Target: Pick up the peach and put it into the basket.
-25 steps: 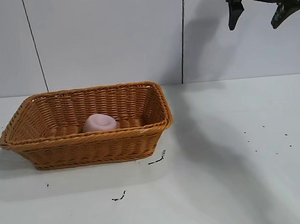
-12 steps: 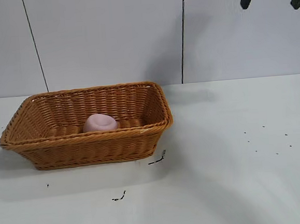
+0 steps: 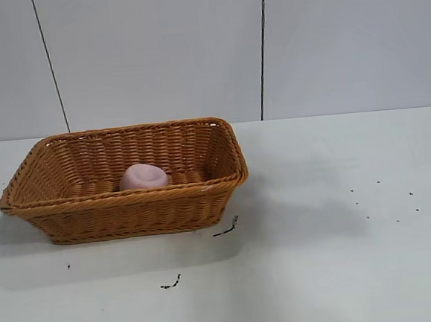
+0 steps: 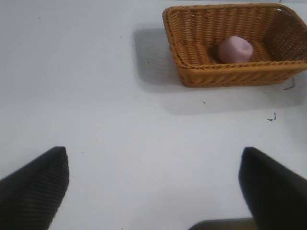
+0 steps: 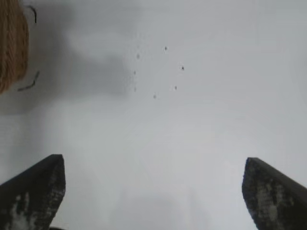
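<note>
The pale pink peach point(image 3: 143, 176) lies inside the orange-brown wicker basket point(image 3: 130, 209) at the table's left. It also shows in the left wrist view point(image 4: 235, 49), inside the basket point(image 4: 230, 75). Neither gripper shows in the exterior view. My left gripper point(image 4: 154, 165) is open and empty, high over bare table, well away from the basket. My right gripper point(image 5: 153, 172) is open and empty, high above the table to the right of the basket, whose corner point(image 5: 12, 43) shows at the edge of the right wrist view.
Small dark specks and scraps lie on the white table point(image 3: 343, 270), near the basket's front corner point(image 3: 226, 228), further forward point(image 3: 171, 283) and at the right point(image 3: 386, 200). A grey panelled wall stands behind.
The right gripper, open at the upper right of the exterior view, has risen out of the top of that view. The peach and basket have not moved.
</note>
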